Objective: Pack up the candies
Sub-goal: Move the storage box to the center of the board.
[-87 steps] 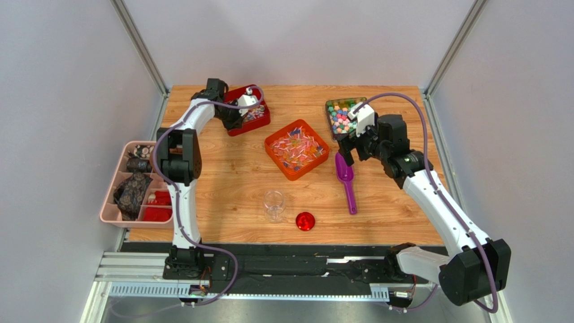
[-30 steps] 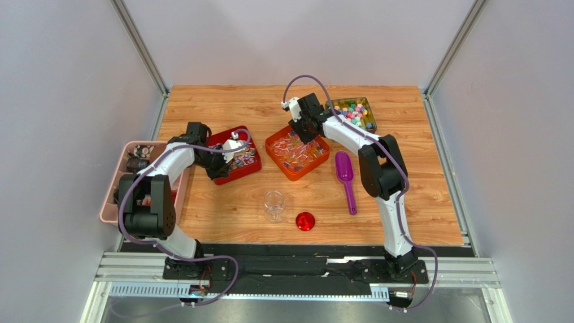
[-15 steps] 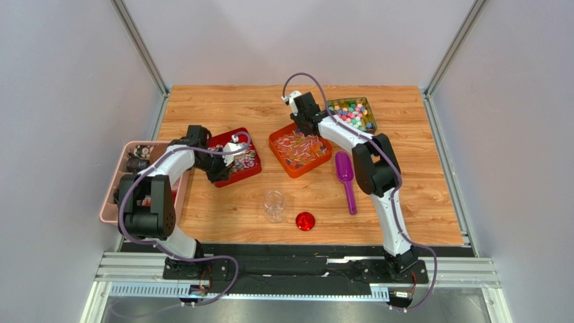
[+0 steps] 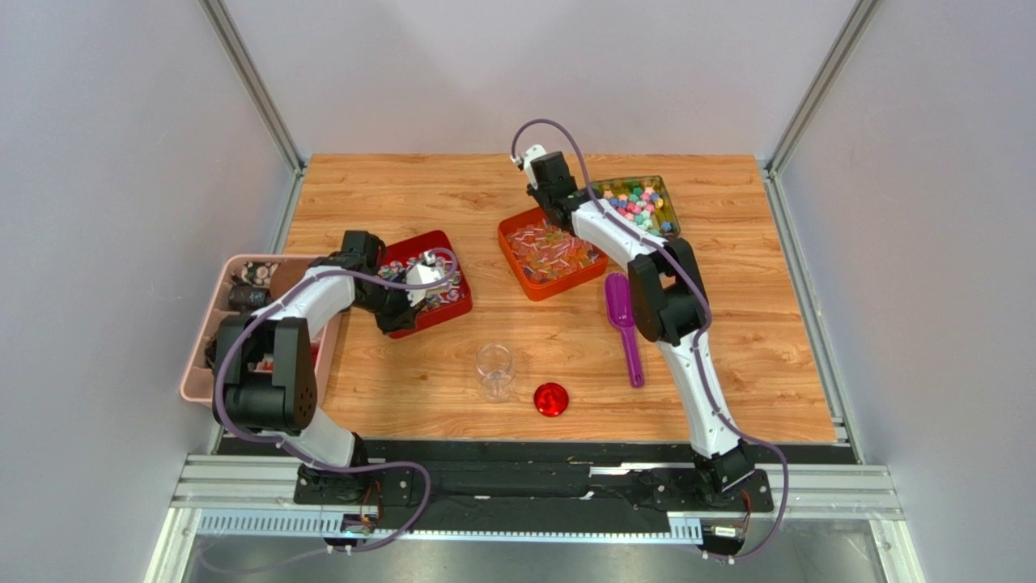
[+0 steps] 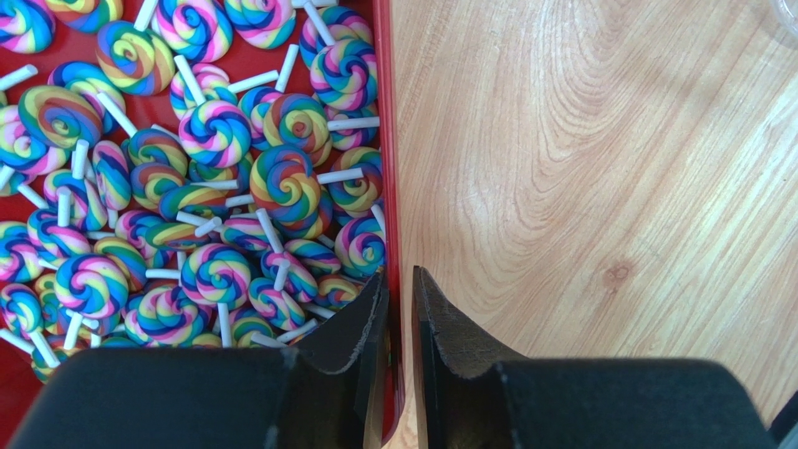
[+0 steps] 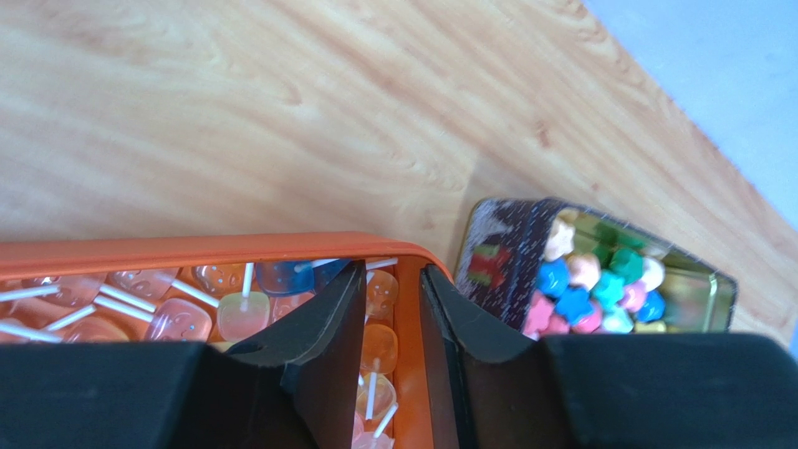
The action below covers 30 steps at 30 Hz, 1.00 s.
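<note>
Grey-walled booth; wooden table as work surface.

1. Red tray, left of centre, filled with swirl lollipops (rainbow spirals on white sticks).
2. Left gripper: one finger inside the red tray, one outside, astride its near wall. The jaws stand a narrow way apart, and the outer finger sits just clear of the wall, so nothing is clamped.
3. Orange tray, far centre, holding clear lollipops in orange, pink and blue tints.
4. Right gripper: fingers astride the orange tray's wall near a corner, drawn in on it, with the outer finger touching the wall.
5. Tin, far right, just beside the orange tray's corner. It holds the candies, tiny pieces in blue, pink, teal, green and cream. All those in view lie inside the tin.
6. Purple scoop, lying flat just right of the orange tray, handle toward the near edge.
7. Clear glass cup, upright, near centre.
8. Round red lid, just right of the cup, apart from it.
9. Pink organiser, off the table's left edge, with dark items in its compartments (too small to identify).
</note>
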{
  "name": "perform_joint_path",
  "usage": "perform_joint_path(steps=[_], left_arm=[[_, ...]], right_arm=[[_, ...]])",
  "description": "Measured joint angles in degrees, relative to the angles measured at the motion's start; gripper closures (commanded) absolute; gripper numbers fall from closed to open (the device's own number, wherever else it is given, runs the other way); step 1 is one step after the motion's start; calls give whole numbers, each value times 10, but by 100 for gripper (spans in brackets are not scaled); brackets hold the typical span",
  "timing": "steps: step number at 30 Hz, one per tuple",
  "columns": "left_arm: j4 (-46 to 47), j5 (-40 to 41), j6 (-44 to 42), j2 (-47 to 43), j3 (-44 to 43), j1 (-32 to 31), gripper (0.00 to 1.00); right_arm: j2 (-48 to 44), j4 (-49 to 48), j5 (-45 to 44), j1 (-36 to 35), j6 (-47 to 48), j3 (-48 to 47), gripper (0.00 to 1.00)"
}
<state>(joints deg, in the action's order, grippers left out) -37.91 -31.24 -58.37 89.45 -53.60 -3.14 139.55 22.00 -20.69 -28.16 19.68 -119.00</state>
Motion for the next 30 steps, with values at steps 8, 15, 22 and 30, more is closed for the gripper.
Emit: perform_joint_path(steps=[8,15,22,30], left_arm=[[5,8,-25,-3,17,-17,79],[-5,16,-36,-23,31,-21,79],[-3,30,-35,-36,36,-21,64],[0,28,-26,-69,36,-21,41]], right_arm=[[39,-26,-17,5,28,-41,66],[39,-21,-6,6,32,-35,57],[-70,40,61,6,26,91,42],[-269,104,146,5,22,188,33]])
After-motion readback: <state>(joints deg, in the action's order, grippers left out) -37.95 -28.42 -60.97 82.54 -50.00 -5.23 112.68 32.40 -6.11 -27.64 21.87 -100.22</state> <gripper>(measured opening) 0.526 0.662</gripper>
